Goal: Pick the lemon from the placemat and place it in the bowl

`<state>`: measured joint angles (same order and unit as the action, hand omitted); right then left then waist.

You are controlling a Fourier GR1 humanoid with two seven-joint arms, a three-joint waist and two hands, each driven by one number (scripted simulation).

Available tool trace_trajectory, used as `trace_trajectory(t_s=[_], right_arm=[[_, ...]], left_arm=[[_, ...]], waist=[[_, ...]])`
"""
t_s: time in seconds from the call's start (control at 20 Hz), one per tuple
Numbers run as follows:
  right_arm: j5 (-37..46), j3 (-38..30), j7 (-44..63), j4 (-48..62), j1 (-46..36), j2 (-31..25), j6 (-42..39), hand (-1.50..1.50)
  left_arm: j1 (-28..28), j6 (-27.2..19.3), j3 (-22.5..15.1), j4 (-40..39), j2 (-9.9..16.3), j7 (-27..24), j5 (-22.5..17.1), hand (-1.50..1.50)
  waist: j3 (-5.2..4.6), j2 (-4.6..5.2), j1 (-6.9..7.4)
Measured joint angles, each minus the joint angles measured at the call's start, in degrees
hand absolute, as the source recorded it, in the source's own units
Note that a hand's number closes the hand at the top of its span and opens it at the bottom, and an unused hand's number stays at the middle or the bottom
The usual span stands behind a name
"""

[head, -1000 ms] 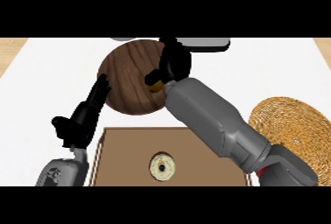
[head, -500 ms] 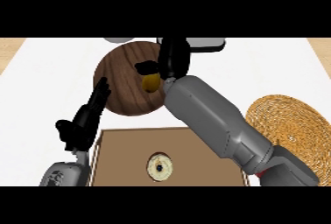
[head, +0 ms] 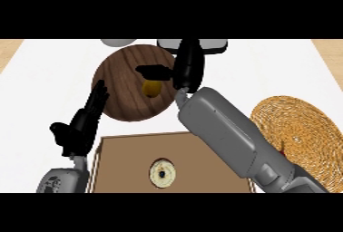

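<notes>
Right hand: black right hand point(head: 182, 68) over the bowl, fingers apart, lemon not gripped
Lemon: small yellow lemon point(head: 152, 89) inside the round dark wooden bowl point(head: 127, 97)
Left hand: black left hand point(head: 84, 122) open, resting beside the bowl; white surface point(head: 47, 86) beneath

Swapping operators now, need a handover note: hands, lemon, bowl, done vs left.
Right hand: over the round dark wooden bowl, fingers extended; the small yellow lemon sits just below its thumb, whether pinched or released I cannot tell.
Left hand: open, resting at the bowl's left edge, holds nothing.
Round woven straw placemat, at right: no lemon on it.
Done: lemon picked and carried over the bowl.
Left: confirm release, withdraw the right hand.
</notes>
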<state>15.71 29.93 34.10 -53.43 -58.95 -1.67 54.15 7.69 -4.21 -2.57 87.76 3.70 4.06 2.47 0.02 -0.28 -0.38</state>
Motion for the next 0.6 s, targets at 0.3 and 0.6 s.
trace_trajectory(t_s=[0.3,0.6], right_arm=[[1.3,1.0,-0.5,-15.6,12.0,-2.0,-1.2,-1.50],[4.5,1.9,0.2,-28.0,22.2,-4.2,-5.1,-1.50]], left_arm=[[0.4,0.7,0.7,0.6,0.5,0.8,-0.4,0.00],[0.7,0.5,0.6,0.6,0.1,1.1,0.1,0.00]], waist=[[0.00,0.00,-0.20],[-0.02,0.09,0.00]])
